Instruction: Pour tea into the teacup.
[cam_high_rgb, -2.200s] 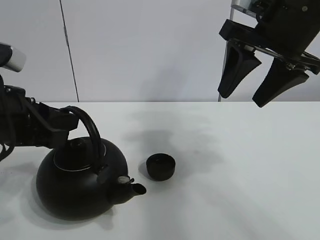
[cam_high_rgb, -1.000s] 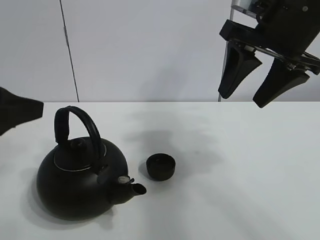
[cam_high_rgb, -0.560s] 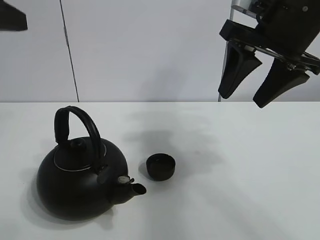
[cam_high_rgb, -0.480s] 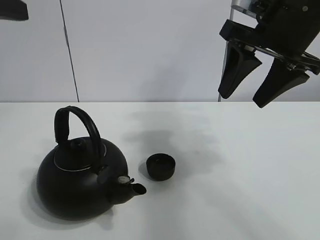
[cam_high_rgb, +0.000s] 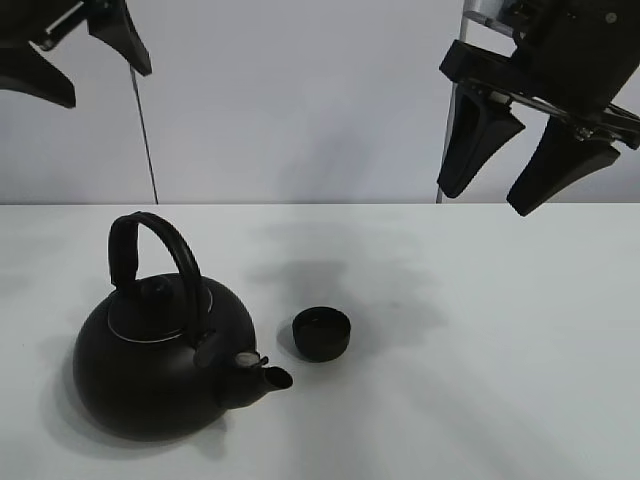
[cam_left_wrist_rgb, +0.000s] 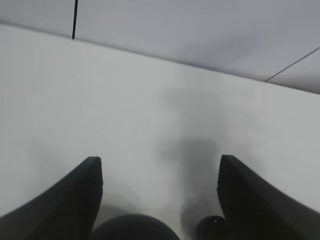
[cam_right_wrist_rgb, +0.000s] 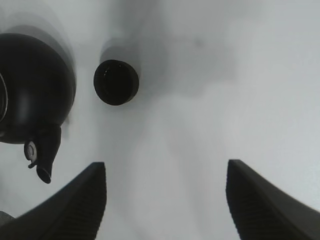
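Observation:
The big black kettle (cam_high_rgb: 160, 355) with an arched handle stands on the white table (cam_high_rgb: 480, 330) at the left, spout toward the front right. The small black teacup (cam_high_rgb: 322, 333) stands just right of it, apart from the spout. My left gripper (cam_high_rgb: 108, 85) is open and empty, high above the table at the upper left. My right gripper (cam_high_rgb: 485, 200) is open and empty, high at the upper right. The right wrist view shows the kettle (cam_right_wrist_rgb: 35, 90) and the teacup (cam_right_wrist_rgb: 116, 82) below the open right gripper (cam_right_wrist_rgb: 166, 167). The left wrist view shows the open left gripper (cam_left_wrist_rgb: 160, 160) and the kettle's top (cam_left_wrist_rgb: 132, 229).
A pale wall with a dark vertical seam (cam_high_rgb: 145, 140) stands behind the table. A metal post (cam_high_rgb: 445, 150) rises at the back right, behind my right gripper.
My left gripper has let go of the kettle's handle, drawn back to the left and risen high to the upper left. The kettle, the teacup and the right arm have not moved.

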